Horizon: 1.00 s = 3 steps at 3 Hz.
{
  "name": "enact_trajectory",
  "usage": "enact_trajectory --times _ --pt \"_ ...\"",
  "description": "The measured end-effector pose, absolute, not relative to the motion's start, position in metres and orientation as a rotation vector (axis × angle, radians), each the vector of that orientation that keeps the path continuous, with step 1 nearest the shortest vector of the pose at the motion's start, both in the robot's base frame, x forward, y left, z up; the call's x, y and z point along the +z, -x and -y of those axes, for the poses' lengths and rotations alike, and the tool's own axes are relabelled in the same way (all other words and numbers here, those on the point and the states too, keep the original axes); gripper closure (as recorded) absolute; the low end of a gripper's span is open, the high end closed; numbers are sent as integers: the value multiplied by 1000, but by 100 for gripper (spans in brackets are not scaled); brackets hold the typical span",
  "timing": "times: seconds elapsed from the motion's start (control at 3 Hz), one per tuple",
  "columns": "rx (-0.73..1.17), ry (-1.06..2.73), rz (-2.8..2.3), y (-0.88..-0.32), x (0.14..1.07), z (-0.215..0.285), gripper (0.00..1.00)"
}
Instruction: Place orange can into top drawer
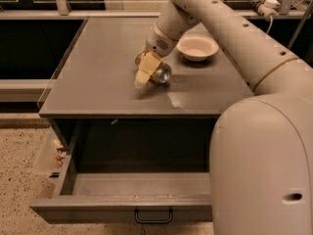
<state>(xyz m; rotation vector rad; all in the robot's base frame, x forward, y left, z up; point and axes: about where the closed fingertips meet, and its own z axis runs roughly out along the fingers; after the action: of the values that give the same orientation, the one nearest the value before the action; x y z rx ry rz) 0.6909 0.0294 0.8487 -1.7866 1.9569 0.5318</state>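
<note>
The gripper (147,75) is down at the middle of the grey tabletop (98,77), right at the orange can (160,72), with its pale yellowish jaws laid against the can's left flank; whether they are clamped on it or merely set around it cannot be told from this angle; the can lies on its side, tipped, its long axis running from back-left to front-right, so that one shiny silver end faces forward and right while the mottled golden-brown body shows behind the jaws; it is a small, smooth metal cylinder and would likely roll if released; the cream bowl (197,47), round, shallow and matte, sits near on the right, apart from the can; the top drawer (98,212) stands pulled out below the tabletop's front edge, a wide shallow grey tray with a dark metal handle (153,215) at its centre; the can must therefore travel forward and down.
</note>
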Motion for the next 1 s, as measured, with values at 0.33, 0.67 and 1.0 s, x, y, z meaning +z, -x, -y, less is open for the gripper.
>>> enact_trajectory --times 0.33,0.67,1.0 --pt "557 1785 -1994 -690 833 -33 0" --pt "557 1784 -1994 -690 833 -33 20" --pt "557 1784 -1994 -690 833 -33 42"
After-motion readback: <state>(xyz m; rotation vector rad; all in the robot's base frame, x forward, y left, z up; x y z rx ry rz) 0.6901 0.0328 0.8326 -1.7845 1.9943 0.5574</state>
